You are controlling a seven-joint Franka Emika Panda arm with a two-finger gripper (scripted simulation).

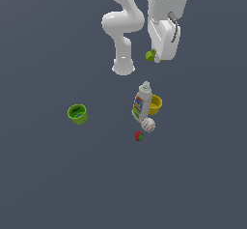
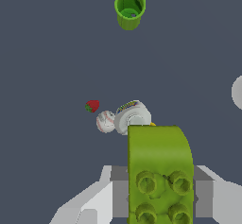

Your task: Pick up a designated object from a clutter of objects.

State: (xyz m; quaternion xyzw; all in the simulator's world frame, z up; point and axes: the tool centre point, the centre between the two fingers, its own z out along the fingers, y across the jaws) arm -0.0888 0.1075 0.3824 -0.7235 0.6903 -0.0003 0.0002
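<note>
The designated object, a yellow-green studded block (image 1: 150,55), is held between my gripper's (image 1: 155,57) fingers, well above the floor and near the arm's base. In the wrist view the block (image 2: 159,166) fills the foreground, clamped by the grey fingers (image 2: 119,192) of the shut gripper (image 2: 160,197). The rest of the clutter lies on the floor apart from it: a white labelled bottle (image 1: 142,102), a yellow cup (image 1: 155,105), a white baseball (image 1: 148,124) and a red berry (image 1: 139,136).
A green cup (image 1: 77,113) stands alone toward the exterior view's left; it also shows in the wrist view (image 2: 130,8). The bottle (image 2: 132,116), baseball (image 2: 105,122) and berry (image 2: 92,106) sit together. The arm's white base (image 1: 123,67) stands behind them.
</note>
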